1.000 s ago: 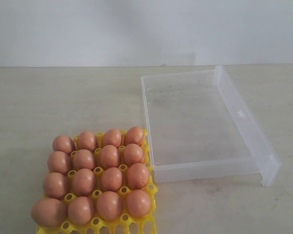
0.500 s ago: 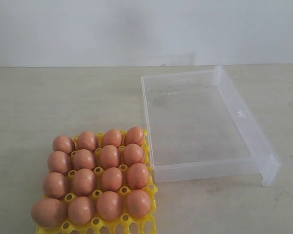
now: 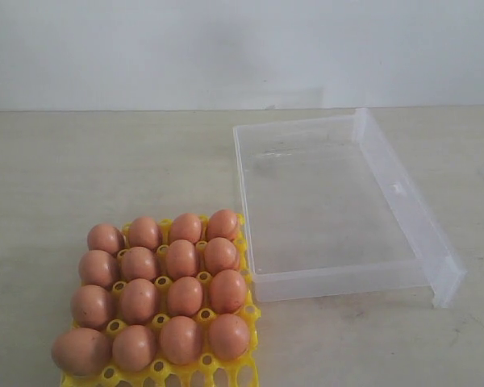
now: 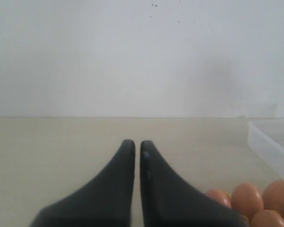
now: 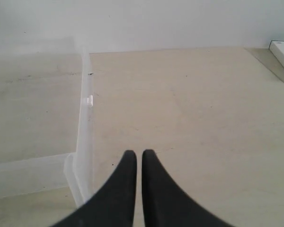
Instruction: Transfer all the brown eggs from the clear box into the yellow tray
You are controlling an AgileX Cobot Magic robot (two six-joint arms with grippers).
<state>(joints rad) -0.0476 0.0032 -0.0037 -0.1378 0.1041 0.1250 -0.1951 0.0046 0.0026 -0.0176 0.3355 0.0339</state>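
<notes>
Several brown eggs (image 3: pixel 183 295) fill the cups of the yellow tray (image 3: pixel 248 313) at the front left of the exterior view. The clear box (image 3: pixel 363 279) lies to its right with no egg inside, its flap (image 3: pixel 409 205) on the right long side. Neither arm shows in the exterior view. My left gripper (image 4: pixel 137 144) is shut with nothing in it, held over bare table, with a few eggs (image 4: pixel 247 200) and a box corner (image 4: pixel 270 146) off to one side. My right gripper (image 5: pixel 138 154) is shut and empty, beside the box flap (image 5: pixel 85 127).
The pale tabletop (image 3: pixel 105 169) runs back to a white wall. A white object (image 5: pixel 283 53) lies at the table's far edge in the right wrist view.
</notes>
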